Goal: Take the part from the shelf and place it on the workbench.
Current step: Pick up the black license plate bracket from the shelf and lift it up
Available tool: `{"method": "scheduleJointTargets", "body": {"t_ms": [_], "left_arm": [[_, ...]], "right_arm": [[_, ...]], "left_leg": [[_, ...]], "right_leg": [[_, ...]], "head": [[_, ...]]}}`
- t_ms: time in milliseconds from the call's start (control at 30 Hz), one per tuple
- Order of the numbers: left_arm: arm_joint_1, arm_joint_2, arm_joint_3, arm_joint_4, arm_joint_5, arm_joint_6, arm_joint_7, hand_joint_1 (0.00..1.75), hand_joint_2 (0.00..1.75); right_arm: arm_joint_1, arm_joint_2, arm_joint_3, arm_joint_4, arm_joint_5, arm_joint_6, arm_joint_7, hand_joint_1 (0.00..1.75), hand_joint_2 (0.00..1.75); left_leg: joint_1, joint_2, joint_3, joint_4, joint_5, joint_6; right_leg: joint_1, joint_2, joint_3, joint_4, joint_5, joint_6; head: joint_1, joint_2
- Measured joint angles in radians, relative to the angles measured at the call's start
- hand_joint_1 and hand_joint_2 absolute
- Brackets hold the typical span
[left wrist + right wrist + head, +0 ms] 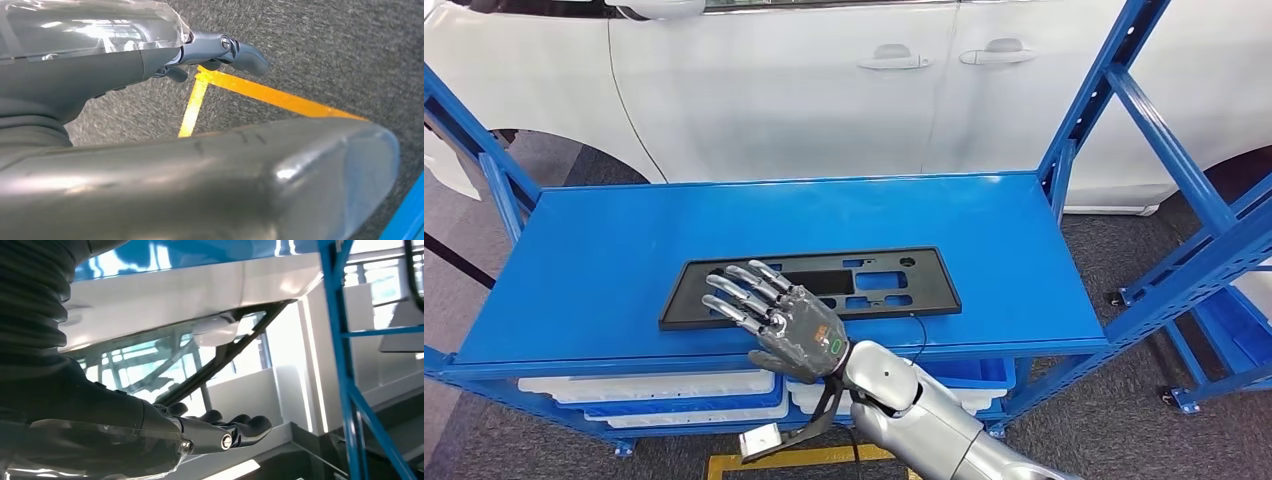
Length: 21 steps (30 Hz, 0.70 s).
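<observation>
A flat black part point(864, 280) with several cut-outs lies lengthwise on the blue shelf top point(624, 250), near its front edge. My right hand point(774, 315) reaches in from below, palm down, its fingers spread over the part's left end. I cannot tell whether the fingers touch it. In the right wrist view the right hand point(220, 432) is stretched out flat and holds nothing. My left hand point(220, 50) hangs over the grey floor, thumb extended, with nothing in it.
A white car point(824, 80) stands close behind the shelf. Blue uprights point(1114, 90) rise at the shelf's right end, and another blue rack point(1224, 250) stands further right. White and blue trays point(654, 395) sit under the top. Yellow tape point(260, 92) marks the floor.
</observation>
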State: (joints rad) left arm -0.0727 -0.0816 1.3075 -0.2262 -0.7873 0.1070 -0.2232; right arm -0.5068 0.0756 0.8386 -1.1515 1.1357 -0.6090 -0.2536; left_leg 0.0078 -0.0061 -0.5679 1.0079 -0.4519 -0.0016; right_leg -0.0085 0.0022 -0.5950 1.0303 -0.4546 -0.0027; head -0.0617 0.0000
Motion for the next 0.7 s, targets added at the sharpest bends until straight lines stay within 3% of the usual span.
{"method": "scheduleJointTargets", "body": {"t_ms": [133,200,267,300,333,400,467,500,633,700], "left_arm": [[-0.003,0.004,-0.007,0.0,-0.017,-0.002,-0.001,0.0,0.0],[-0.004,0.006,-0.011,0.0,-0.02,-0.002,-0.001,0.0,0.0],[-0.003,0.009,-0.014,0.0,-0.021,-0.002,-0.002,0.0,0.0],[-0.002,0.01,-0.015,0.0,-0.021,-0.001,-0.002,0.0,0.0],[-0.001,0.011,-0.015,0.0,-0.02,-0.001,-0.003,0.0,0.0],[0.0,0.012,-0.016,0.0,-0.02,-0.001,-0.006,0.0,0.0],[-0.002,0.014,-0.016,0.0,-0.02,-0.002,-0.01,0.0,0.0],[-0.003,0.014,-0.016,0.0,-0.02,-0.002,-0.012,0.0,0.0],[0.0,0.016,-0.017,0.0,-0.023,-0.009,-0.018,0.0,0.0],[-0.001,0.016,-0.017,0.0,-0.024,-0.012,-0.018,0.0,0.0]], "right_arm": [[-0.07,0.084,0.027,0.148,0.149,-0.031,0.159,0.0,1.75],[-0.108,0.135,0.029,0.25,0.186,-0.061,0.183,0.0,1.75],[-0.13,0.172,0.029,0.333,0.217,-0.077,0.196,0.0,1.75],[-0.135,0.186,0.029,0.369,0.231,-0.079,0.202,0.0,1.75],[-0.139,0.199,0.029,0.401,0.243,-0.079,0.206,0.0,1.75],[-0.148,0.222,0.03,0.452,0.259,-0.08,0.212,0.0,1.75],[-0.16,0.24,0.03,0.489,0.265,-0.081,0.213,0.0,1.75],[-0.165,0.247,0.03,0.505,0.266,-0.081,0.213,0.0,1.75],[-0.172,0.261,0.034,0.553,0.266,-0.081,0.217,0.0,1.75],[-0.176,0.265,0.038,0.573,0.267,-0.079,0.217,0.0,1.75]], "left_leg": [[0.004,0.001,-0.008,0.019,-0.017,-0.026],[0.006,0.001,-0.049,0.108,-0.067,-0.034],[0.006,0.001,-0.114,0.24,-0.119,-0.039],[0.006,0.001,-0.136,0.28,-0.125,-0.039],[0.006,0.001,-0.141,0.28,-0.111,-0.038],[0.005,0.001,-0.093,0.169,-0.038,-0.031],[0.001,0.0,-0.034,0.044,0.01,-0.021],[-0.001,0.0,-0.019,0.012,0.016,-0.017],[0.001,0.0,-0.011,-0.009,0.019,0.004],[0.006,0.001,-0.008,-0.015,0.022,0.014]], "right_leg": [[0.001,0.004,0.002,-0.01,0.002,-0.025],[-0.001,0.003,0.004,-0.013,0.004,-0.034],[0.002,0.002,0.004,-0.013,0.003,-0.038],[0.004,0.001,0.005,-0.013,0.002,-0.039],[0.005,0.001,0.006,-0.012,0.001,-0.039],[0.007,0.003,0.01,-0.011,-0.002,-0.039],[0.01,0.005,0.014,-0.01,-0.006,-0.034],[0.012,0.005,0.014,-0.01,-0.007,-0.03],[0.012,0.004,0.013,-0.003,-0.015,-0.009],[0.011,0.003,-0.024,0.078,-0.065,0.0]], "head": [[0.0,0.0],[0.0,0.0],[0.0,0.0],[0.0,0.0],[0.0,0.0],[0.0,0.0],[0.0,0.0],[0.0,0.0],[0.0,0.0],[0.0,0.0]]}}
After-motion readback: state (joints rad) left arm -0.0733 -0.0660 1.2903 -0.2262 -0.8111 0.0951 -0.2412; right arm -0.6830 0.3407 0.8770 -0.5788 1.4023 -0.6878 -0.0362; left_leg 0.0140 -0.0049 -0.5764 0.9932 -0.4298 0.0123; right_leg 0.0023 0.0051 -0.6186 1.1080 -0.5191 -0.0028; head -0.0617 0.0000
